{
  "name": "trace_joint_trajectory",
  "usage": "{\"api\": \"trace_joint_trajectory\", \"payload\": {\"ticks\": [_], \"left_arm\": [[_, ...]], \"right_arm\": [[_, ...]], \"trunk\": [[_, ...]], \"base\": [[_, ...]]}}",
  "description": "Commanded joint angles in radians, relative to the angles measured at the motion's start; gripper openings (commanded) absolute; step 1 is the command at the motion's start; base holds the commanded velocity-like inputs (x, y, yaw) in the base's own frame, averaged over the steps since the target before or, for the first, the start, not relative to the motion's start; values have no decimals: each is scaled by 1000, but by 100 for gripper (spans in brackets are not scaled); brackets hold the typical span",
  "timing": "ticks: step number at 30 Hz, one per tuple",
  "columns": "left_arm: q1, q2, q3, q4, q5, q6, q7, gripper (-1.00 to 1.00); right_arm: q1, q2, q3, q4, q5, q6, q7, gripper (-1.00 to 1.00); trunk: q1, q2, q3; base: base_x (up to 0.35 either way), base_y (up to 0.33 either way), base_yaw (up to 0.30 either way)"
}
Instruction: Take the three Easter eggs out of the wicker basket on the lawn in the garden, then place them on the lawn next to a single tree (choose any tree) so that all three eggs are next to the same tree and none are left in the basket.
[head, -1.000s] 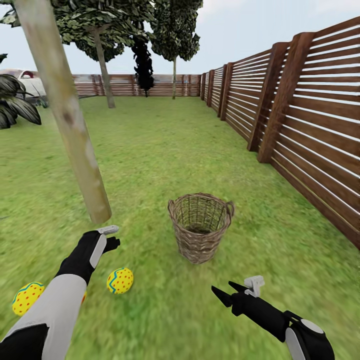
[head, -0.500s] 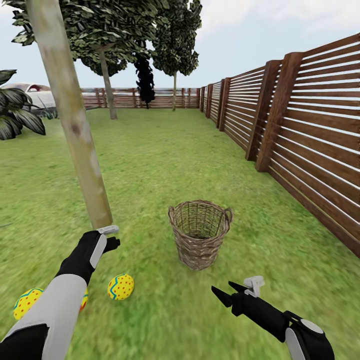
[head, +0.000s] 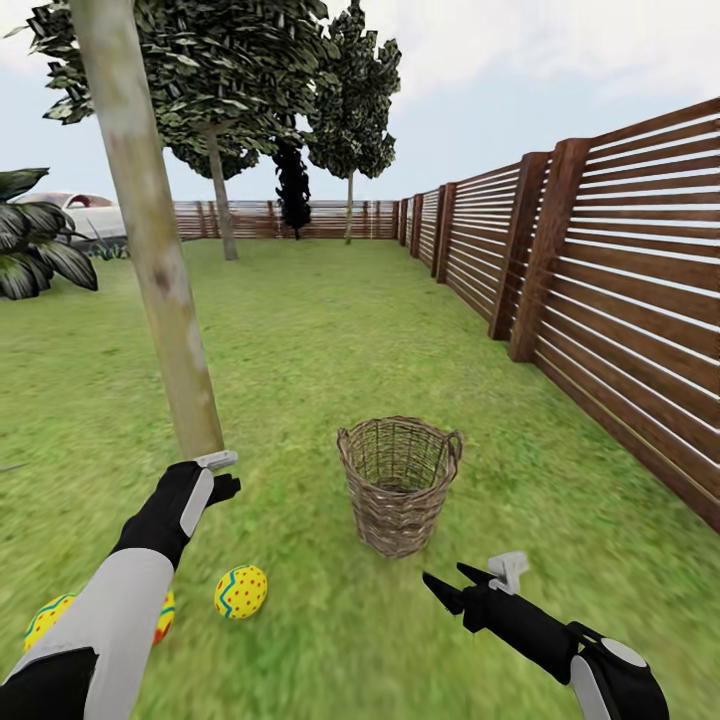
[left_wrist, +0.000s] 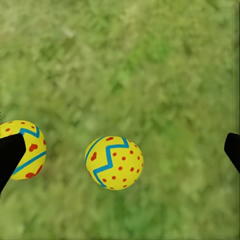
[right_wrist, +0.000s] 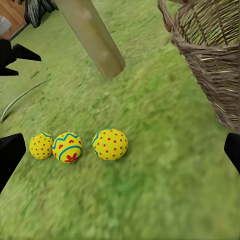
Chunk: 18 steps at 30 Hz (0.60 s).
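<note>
Three Easter eggs (right_wrist: 75, 145) were found lying in a loose row on the lawn (head: 330, 330), all clear of the wicker basket (head: 399, 482). In the right wrist view the row was seen just beside the base of the pale tree trunk (right_wrist: 93, 37), with the basket's woven wall well apart from it. From this grouping it was judged that the eggs had been set down deliberately at one tree, as the task requires.

In the head view one egg (head: 240, 591) was noted at about 7 o'clock from the basket, and another was partly hidden behind the left forearm at the picture's lower left. The basket stood upright at about 3 o'clock from the tree trunk (head: 160, 270); what could be seen of its interior appeared dark and free of eggs, though the bottom was not fully shown.

The left pincer (head: 222, 475) was held over the grass close to the trunk's foot, its jaws spread and nothing between them; in the left wrist view two eggs lay on the grass below, untouched. The right pincer (head: 478, 576) was held low at about 5 o'clock from the basket, likewise spread and empty.

The placing was judged complete, or very nearly so.
</note>
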Motion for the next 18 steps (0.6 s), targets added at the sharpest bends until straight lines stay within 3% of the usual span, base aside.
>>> {"api": "trace_joint_trajectory", "payload": {"ticks": [1, 18], "left_arm": [[0, 0, 0, -1, 11, 3, 7, 100], [0, -1, -1, -1, 11, 3, 7, 100]], "right_arm": [[-1, 0, -1, 0, -6, 7, 1, 100], [-1, 0, 0, 0, -6, 7, 0, 100]], "trunk": [[-1, 0, 3], [-8, 4, 69]], "base": [[0, 0, 0], [0, 0, 0]]}}
